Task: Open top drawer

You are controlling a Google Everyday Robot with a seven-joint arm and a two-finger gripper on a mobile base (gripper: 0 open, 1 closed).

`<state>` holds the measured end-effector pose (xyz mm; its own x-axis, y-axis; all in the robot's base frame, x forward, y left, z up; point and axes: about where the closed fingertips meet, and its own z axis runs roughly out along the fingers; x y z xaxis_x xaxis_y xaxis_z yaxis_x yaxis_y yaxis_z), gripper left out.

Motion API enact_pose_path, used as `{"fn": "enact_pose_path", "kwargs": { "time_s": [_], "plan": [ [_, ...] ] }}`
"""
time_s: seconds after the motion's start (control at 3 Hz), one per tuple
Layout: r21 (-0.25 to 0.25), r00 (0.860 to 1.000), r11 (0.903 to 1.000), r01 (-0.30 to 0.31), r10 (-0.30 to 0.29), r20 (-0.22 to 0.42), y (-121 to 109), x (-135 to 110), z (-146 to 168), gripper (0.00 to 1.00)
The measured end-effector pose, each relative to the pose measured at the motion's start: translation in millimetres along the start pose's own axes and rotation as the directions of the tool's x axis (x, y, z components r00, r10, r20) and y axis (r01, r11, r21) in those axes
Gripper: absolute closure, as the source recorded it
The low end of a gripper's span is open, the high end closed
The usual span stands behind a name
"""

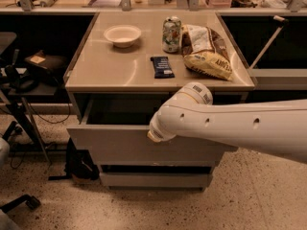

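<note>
Top drawer, grey front, standing partly out
Gripper at its upper lip (grip state cannot be told); best drawn straight outward, level, avoiding skew

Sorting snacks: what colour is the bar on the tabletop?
Dark blue bar, camera view; gripper at the upper edge of the top drawer.

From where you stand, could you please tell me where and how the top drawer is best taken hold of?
Take the top drawer by the upper lip of its front, coming from the front and above. The front is flat and handleless, and the drawer stands partly out from under the table, so that lip is free. The pincer sits at that lip, near its middle.
</note>
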<state>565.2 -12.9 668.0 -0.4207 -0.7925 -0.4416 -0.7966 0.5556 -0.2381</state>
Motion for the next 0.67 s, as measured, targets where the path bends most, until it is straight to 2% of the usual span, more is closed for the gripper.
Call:
{"fn": "enact_pose_path", "kwargs": {
  "time_s": [0.67],
  "plan": [
    [0.008, 1.000, 1.0000, -0.002, 0.002, -0.009, 8.0, 6.7, -8.8, 1.00]
  ]
}}
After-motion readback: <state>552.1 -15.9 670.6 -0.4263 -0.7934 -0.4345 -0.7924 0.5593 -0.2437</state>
